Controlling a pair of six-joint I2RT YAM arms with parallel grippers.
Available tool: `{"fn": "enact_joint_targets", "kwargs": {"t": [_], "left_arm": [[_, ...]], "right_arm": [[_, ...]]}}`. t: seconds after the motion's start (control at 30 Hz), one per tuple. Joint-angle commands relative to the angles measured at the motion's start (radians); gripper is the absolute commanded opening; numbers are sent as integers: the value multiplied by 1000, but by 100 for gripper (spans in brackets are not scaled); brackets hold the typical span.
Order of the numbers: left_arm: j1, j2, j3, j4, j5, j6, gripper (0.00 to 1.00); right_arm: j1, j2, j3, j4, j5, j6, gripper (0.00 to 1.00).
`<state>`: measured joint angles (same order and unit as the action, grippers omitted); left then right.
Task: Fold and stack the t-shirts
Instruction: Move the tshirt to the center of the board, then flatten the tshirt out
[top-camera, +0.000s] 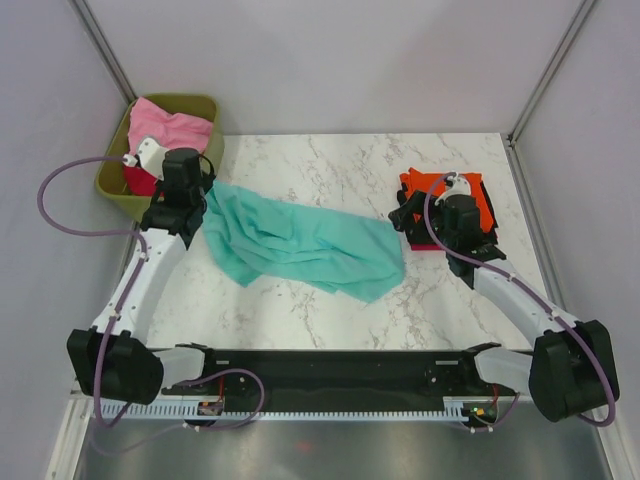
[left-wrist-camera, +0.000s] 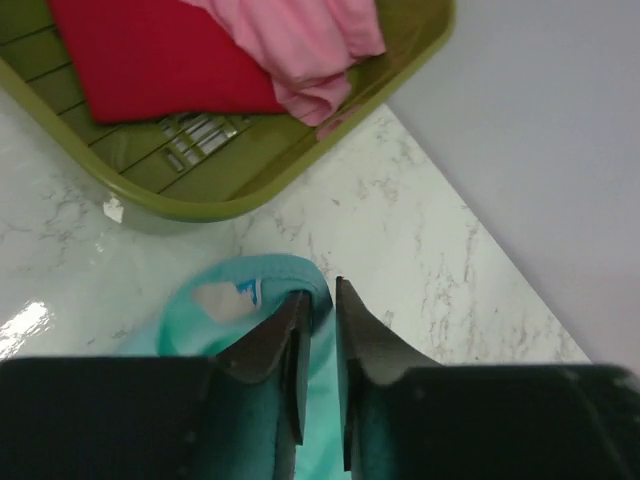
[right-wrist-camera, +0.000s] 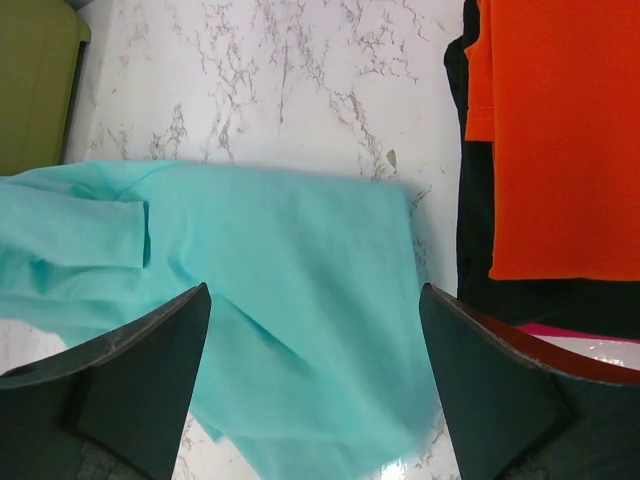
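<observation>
Stacked far right: orange t-shirt (right-wrist-camera: 560, 140) on black t-shirt (right-wrist-camera: 470, 250) | teal t-shirt (top-camera: 300, 245) mid-table, unfolded | left gripper (left-wrist-camera: 318, 300) narrow at collar, hold unclear | right gripper (right-wrist-camera: 315, 290) wide above hem | pink t-shirt (top-camera: 170, 125), red t-shirt (left-wrist-camera: 160, 60) waiting in bin (top-camera: 112, 190)

The tabletop (top-camera: 330, 165) is that white marble-look stuff, smooth and glossy with glare spots. The teal t-shirt (top-camera: 300, 240) is soft matt cloth, pretty wrinkly. The orange t-shirt (right-wrist-camera: 560, 140) is the same matt fabric, just smoother. The pink t-shirt (left-wrist-camera: 310, 40) is soft cloth too. The olive bin (left-wrist-camera: 260, 195) is smooth moulded plastic with a slight sheen.
</observation>
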<state>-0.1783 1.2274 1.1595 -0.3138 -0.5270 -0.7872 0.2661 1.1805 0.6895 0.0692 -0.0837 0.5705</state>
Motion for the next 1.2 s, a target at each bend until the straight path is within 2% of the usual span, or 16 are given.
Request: {"fn": "enact_joint_targets", "kwargs": {"t": [0.0, 0.03, 0.07, 0.1, 0.17, 0.33, 0.47, 0.57, 0.7, 0.8, 0.9, 1.03, 1.17], "left_arm": [[86, 4, -12, -10, 123, -116, 25], [89, 4, -12, -8, 131, -110, 34], [91, 3, -11, -8, 146, -101, 59], [91, 0, -8, -8, 159, -93, 69], [91, -3, 2, -13, 212, -77, 78], [88, -63, -41, -24, 311, -89, 79], [65, -135, -176, -19, 407, -168, 79], [16, -181, -277, -16, 452, -230, 78], [-102, -223, -395, 37, 394, -277, 81], [-141, -227, -478, 128, 383, -285, 83], [-156, -221, -533, 183, 363, -264, 83], [-165, -194, -590, 295, 399, -242, 83], [-165, -181, -580, 303, 440, -204, 82]], "right_arm": [[18, 22, 59, -19, -18, -21, 92], [27, 40, 64, -23, -10, -24, 90], [45, 54, 71, -29, -4, -29, 90], [53, 70, 87, -32, 2, -35, 89], [82, 125, 107, -51, 12, -43, 88], [148, 266, 174, -62, 74, -66, 83], [165, 344, 217, -66, 119, -72, 81], [165, 363, 237, -112, 260, -67, 83], [163, 412, 266, -127, 344, -80, 83], [162, 534, 338, -169, 390, -95, 81], [134, 623, 422, -224, 430, -93, 82], [35, 677, 466, -240, 414, -61, 82], [-8, 664, 481, -261, 458, -41, 90]]}}
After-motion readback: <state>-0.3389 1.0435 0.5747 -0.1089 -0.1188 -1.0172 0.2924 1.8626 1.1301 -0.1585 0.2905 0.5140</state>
